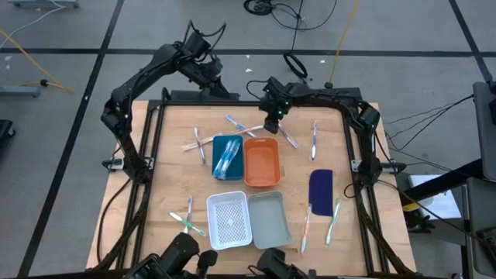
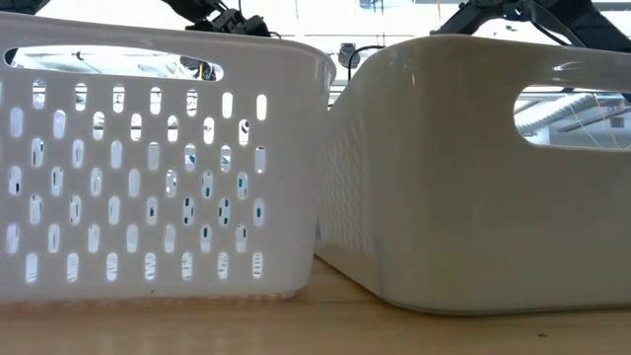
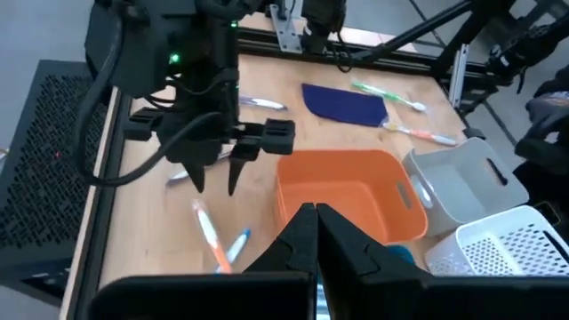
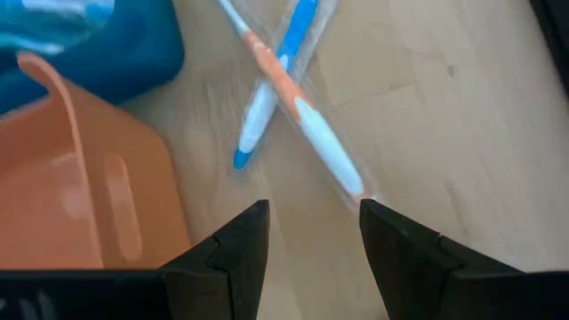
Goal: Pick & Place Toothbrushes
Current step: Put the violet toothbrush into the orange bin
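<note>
Right end effector point(image 4: 307, 233), fingers wide apart, hovers just above two crossed toothbrushes point(image 4: 298, 111); left end effector point(image 3: 316, 233) is closed, empty.

Right gripper point(image 1: 272, 122) hangs over the crossed toothbrushes point(image 1: 242, 126), orange tray point(image 1: 262, 161) and blue tray point(image 1: 227, 156) just below it. Left gripper point(image 1: 215, 80) sits raised over the table near its far edge.

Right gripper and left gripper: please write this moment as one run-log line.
right gripper: open, above two crossed toothbrushes beside orange tray | left gripper: shut, empty, raised at table's far edge
</note>
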Motion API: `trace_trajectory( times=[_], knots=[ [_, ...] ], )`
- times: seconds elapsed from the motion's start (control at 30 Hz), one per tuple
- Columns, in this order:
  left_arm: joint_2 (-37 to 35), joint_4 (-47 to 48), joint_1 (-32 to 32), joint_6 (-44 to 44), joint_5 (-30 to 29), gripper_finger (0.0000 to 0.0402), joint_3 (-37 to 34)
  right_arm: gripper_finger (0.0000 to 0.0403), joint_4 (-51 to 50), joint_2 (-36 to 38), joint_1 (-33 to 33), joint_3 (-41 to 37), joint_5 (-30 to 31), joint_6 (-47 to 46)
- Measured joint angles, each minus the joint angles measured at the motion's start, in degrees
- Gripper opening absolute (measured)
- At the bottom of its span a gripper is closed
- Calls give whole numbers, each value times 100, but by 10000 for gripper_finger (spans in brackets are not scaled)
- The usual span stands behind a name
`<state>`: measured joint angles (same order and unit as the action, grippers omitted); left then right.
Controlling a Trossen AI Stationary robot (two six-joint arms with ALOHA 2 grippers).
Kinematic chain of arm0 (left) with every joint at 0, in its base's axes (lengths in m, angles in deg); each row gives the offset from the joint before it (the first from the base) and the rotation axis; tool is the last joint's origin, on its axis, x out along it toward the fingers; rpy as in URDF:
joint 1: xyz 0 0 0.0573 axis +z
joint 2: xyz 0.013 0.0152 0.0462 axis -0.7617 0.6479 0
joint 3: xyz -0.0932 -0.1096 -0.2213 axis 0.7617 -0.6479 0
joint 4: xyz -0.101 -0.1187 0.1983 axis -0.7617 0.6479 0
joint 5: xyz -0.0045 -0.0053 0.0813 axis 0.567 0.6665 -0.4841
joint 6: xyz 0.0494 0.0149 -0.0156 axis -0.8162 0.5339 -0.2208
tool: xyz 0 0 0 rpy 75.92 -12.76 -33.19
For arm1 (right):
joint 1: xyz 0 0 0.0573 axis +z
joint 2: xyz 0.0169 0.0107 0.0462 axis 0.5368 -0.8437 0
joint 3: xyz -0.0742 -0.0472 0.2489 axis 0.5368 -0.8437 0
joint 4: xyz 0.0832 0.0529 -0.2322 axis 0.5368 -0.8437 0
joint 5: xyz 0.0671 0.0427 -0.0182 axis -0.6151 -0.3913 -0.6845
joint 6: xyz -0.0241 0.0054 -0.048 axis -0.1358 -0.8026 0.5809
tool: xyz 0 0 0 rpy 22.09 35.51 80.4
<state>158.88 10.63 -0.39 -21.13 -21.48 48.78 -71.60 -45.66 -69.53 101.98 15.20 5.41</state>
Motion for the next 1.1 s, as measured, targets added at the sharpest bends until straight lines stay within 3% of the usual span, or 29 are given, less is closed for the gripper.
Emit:
trace_trajectory(
  times=[0.23, 0.73, 1.1],
  knots=[
    [-2, -30, -7, 86, 2, 1, -69, 171, -38, 2, 118, 0, 712, 1076],
    [-2, -112, -77, 107, 2, 5, -72, 219, 682, 2, 107, -313, 852, 1381],
    [-2, -424, -333, 475, 0, 5, -74, 220, 8, -197, 72, -330, 847, 1471]
  ],
)
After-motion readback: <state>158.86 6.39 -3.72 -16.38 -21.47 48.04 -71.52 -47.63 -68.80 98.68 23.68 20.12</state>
